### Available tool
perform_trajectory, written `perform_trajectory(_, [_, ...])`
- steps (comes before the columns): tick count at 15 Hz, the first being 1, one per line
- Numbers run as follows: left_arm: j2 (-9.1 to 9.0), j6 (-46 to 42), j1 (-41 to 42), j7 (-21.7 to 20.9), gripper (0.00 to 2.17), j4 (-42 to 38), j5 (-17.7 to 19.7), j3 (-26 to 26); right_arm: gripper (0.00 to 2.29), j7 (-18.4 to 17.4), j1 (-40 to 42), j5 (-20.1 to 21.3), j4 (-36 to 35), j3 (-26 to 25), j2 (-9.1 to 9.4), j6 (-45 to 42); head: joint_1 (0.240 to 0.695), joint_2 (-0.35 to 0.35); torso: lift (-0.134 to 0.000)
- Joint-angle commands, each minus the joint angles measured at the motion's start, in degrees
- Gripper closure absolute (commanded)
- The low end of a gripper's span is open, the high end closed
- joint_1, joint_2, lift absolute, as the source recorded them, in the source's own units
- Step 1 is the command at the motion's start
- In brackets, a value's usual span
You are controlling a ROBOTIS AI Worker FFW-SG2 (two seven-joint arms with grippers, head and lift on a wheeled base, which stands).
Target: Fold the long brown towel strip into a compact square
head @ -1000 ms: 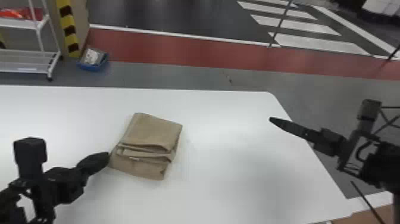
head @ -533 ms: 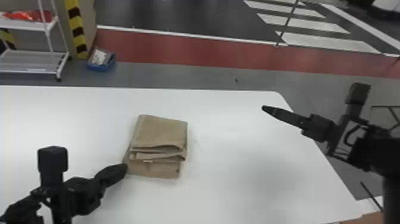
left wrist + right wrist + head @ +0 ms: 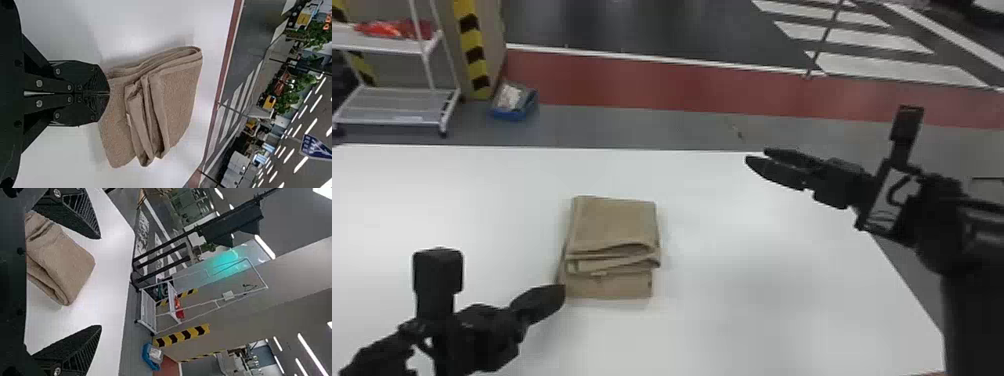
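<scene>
The brown cloth towel strip [image 3: 612,225] lies on the smooth white table [image 3: 757,310], left of the middle in the head view, folded into a thick, nearly square packet. Its upper layers are stacked toward the far side, and at the near side a lower layer comes out from under them. I judge that the main folds are made, and that the step in hand is to make the edges even. The next move probably asks for a gentle pull or push at the near-left corner, so that this lower layer sits in line; a strong pull could open the stack again.

The left black gripper with flat fingers [image 3: 109,93] has its two fingers together, with no gap that I can see, and the tips are at the near-left corner of the towel. Whether a thin edge of cloth is pinched between them, I cannot tell. The right black gripper with flat fingers [image 3: 100,282] has its fingers wide apart. It holds nothing and is in the air over the far right part of the table, well apart from the towel.
</scene>
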Motion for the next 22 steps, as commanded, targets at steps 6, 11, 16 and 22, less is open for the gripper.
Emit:
perform_trajectory(6, [0.20, 3.0, -1.5, 1.6, 1.80, -0.2, -0.3, 4.8, 0.16, 7.7, -2.7, 32.7, -6.6, 22.8, 4.79, -11.3, 0.695, -0.083, -0.124])
perform_trajectory(11, [0.02, 1.2, -3.7, 5.3, 1.80, 3.2, -0.8, 8.4, 0.29, 10.1, -1.7, 58.6, -7.8, 40.0, 7.51, -14.5, 0.695, 0.101, -0.124])
perform_trajectory(16, [-0.07, -1.6, -4.5, 5.7, 1.80, 5.2, -0.7, 9.4, 0.29, 11.0, -0.3, 69.1, -1.1, 43.3, 6.90, -25.6, 0.695, 0.170, -0.124])
perform_trajectory(22, [0.02, -1.6, -4.5, 5.5, 1.80, 5.8, -0.4, 9.3, 0.47, 12.5, 0.5, 70.9, 3.1, 43.9, 7.34, -28.7, 0.695, 0.176, -0.124])
